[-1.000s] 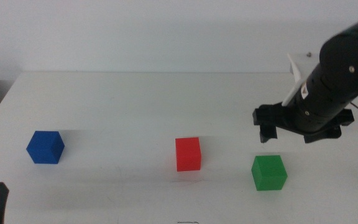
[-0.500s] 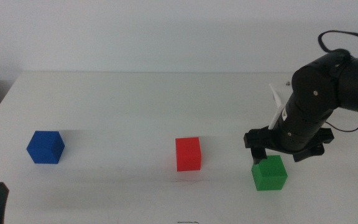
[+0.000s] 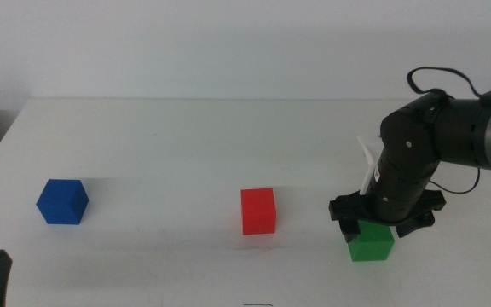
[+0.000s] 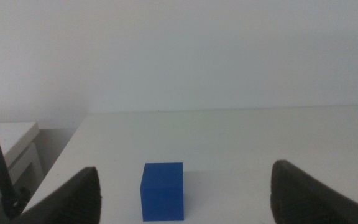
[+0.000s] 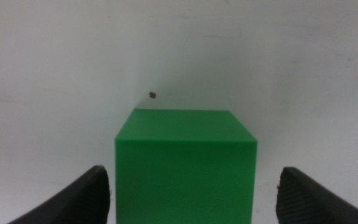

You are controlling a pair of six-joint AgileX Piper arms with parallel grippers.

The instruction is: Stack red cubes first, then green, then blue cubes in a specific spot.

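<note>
The right gripper point(image 3: 372, 227), jaws apart, hides the green cube's point(image 3: 372, 244) top; white table point(image 3: 169, 145) below.

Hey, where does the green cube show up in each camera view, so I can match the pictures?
Middle view: the green cube sits low and right of centre, on the table right of the red cube, directly under the right gripper.
Left wrist view: not in it.
Right wrist view: it fills the lower centre, between the open jaws.
Shared landmark: the right gripper straddling the cube in both views.
</note>
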